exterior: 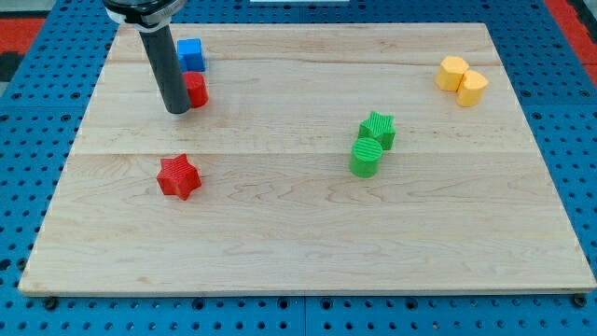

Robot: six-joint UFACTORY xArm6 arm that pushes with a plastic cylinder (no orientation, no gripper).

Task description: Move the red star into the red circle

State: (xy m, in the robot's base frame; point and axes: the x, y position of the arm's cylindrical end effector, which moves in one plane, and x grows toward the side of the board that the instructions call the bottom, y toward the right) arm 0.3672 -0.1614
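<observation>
The red star (178, 176) lies on the wooden board at the view's left, below centre. The red circle block (196, 90) stands higher up at the left, partly hidden by my dark rod. My tip (176, 109) rests on the board right against the red circle's left side, well above the red star. A blue cube (190, 53) sits just above the red circle, touching or nearly touching it.
A green star (379, 129) and a green cylinder (366, 158) sit together right of centre. Two yellow blocks (461, 80) sit side by side at the top right. The wooden board (298, 252) lies on a blue pegboard table.
</observation>
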